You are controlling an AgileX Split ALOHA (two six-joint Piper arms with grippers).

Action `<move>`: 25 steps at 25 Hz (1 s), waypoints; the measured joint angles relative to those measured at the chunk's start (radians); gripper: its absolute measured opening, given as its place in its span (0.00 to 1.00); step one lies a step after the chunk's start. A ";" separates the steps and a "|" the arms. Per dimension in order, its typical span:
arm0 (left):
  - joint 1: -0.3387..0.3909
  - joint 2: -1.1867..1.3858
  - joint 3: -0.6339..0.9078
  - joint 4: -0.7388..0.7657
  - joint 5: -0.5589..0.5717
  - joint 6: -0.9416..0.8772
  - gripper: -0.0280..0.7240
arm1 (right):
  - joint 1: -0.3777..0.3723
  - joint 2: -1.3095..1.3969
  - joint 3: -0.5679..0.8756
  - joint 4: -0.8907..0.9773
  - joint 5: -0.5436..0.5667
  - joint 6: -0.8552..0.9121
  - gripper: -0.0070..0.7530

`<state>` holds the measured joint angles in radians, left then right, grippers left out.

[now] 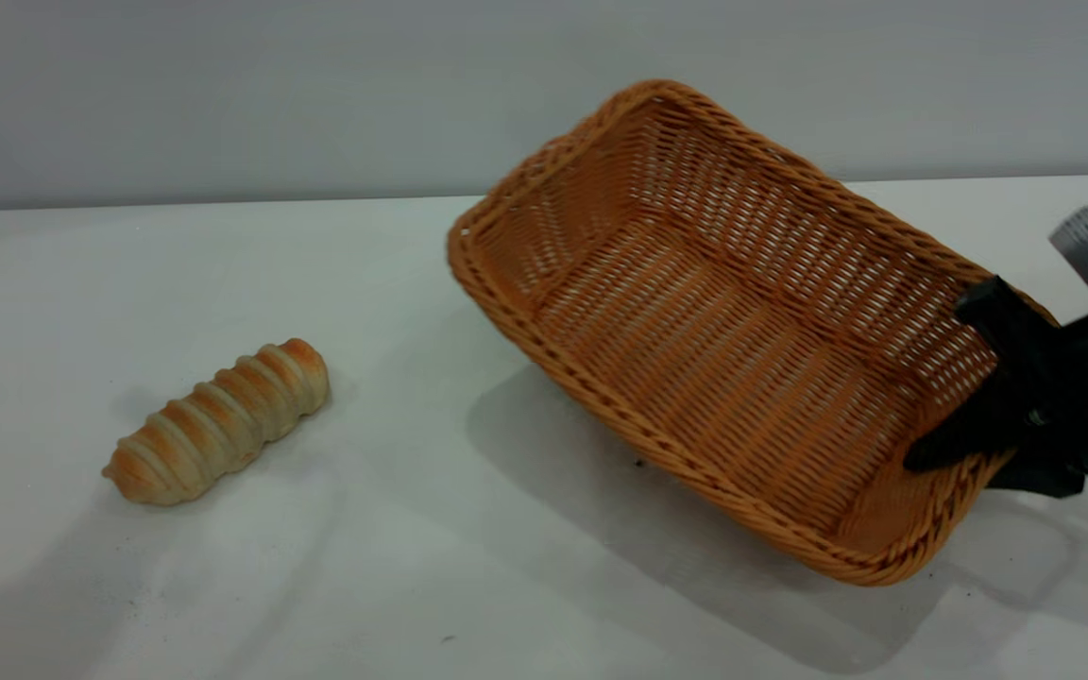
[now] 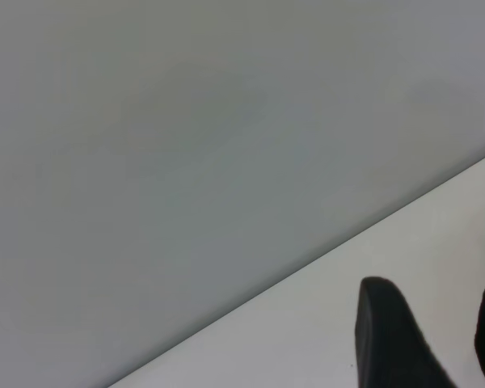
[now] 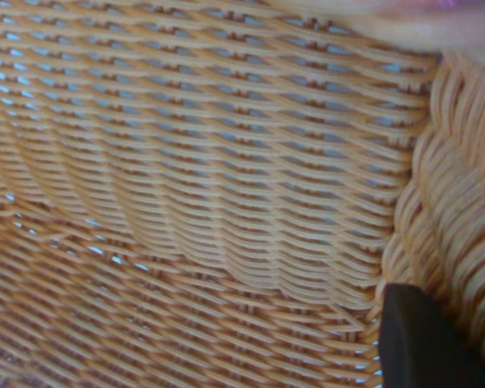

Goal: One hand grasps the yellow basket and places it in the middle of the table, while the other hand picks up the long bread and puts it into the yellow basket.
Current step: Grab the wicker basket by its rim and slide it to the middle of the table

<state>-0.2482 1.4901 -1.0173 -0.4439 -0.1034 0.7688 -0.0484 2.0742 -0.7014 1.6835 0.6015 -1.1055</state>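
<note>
We see the right pincer point(image 1: 964, 378) clenched on the short end wall of the basket point(image 1: 695, 312), holding it tilted above the desk point(image 1: 393, 529), its far end raised. The bread point(image 1: 218, 422) lies on the desk, well apart to the left. The left pincer point(image 2: 440, 335) hovers released near the desk's edge.

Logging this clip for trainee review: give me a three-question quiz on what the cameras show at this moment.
1. True or false: the long bread lies inside the yellow basket.
2. Which gripper holds the basket? A) left B) right
3. Fill in: the basket is ____ , one end raised off the table.

Key:
1. False; the bread lies on the table, apart from the basket.
2. B; the right gripper clamps the basket's rim. The left gripper is off by the table's edge.
3. tilted
</note>
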 joint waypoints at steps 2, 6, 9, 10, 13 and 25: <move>0.000 0.000 0.000 0.000 0.000 0.000 0.47 | 0.000 -0.003 -0.022 -0.060 0.011 0.015 0.14; 0.000 0.000 0.000 0.000 0.000 0.000 0.47 | 0.000 -0.049 -0.047 -0.202 -0.007 0.062 0.14; 0.000 0.000 0.000 0.010 0.000 0.000 0.47 | 0.000 -0.105 -0.066 -0.340 -0.027 0.127 0.14; 0.000 0.000 0.000 0.014 0.000 0.000 0.47 | 0.000 -0.120 -0.074 -0.394 -0.027 0.149 0.14; 0.000 0.000 0.000 0.018 0.000 0.000 0.47 | 0.003 -0.137 -0.114 -0.540 -0.005 0.224 0.14; 0.000 0.000 0.000 0.019 0.001 0.000 0.47 | 0.220 -0.101 -0.366 -1.015 0.145 0.584 0.14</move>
<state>-0.2482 1.4901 -1.0173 -0.4250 -0.1025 0.7688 0.1714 1.9734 -1.0674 0.6686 0.7462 -0.5213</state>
